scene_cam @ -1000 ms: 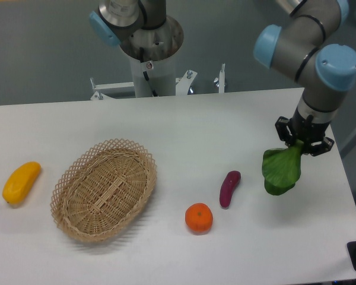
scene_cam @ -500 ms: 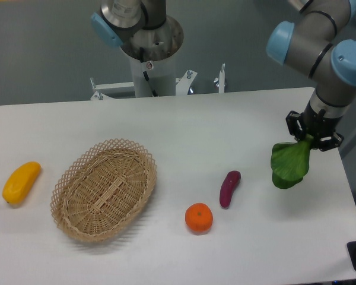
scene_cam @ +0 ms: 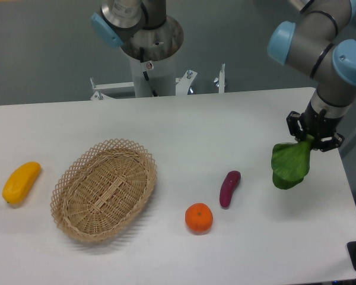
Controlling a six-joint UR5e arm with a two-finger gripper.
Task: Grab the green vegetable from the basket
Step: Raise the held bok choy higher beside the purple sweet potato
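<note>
The green vegetable (scene_cam: pixel 291 165), a bok choy with broad bright green leaves, hangs from my gripper (scene_cam: pixel 313 140) over the right side of the table. The gripper is shut on its stalk end, which is hidden between the fingers. The leaves dangle down and to the left, a little above the table top. The wicker basket (scene_cam: pixel 68 185) sits at the left centre of the table, far from the gripper, and holds nothing.
A purple eggplant (scene_cam: pixel 229 187) lies left of the hanging leaves. An orange (scene_cam: pixel 199 218) sits in front of it. A yellow fruit (scene_cam: pixel 21 182) lies at the far left. The robot base (scene_cam: pixel 148 53) stands behind the table. The table's right edge is close to the gripper.
Over the last second the gripper moved right and slightly up with the bok choy in it. In the last half second nothing has visibly moved.
</note>
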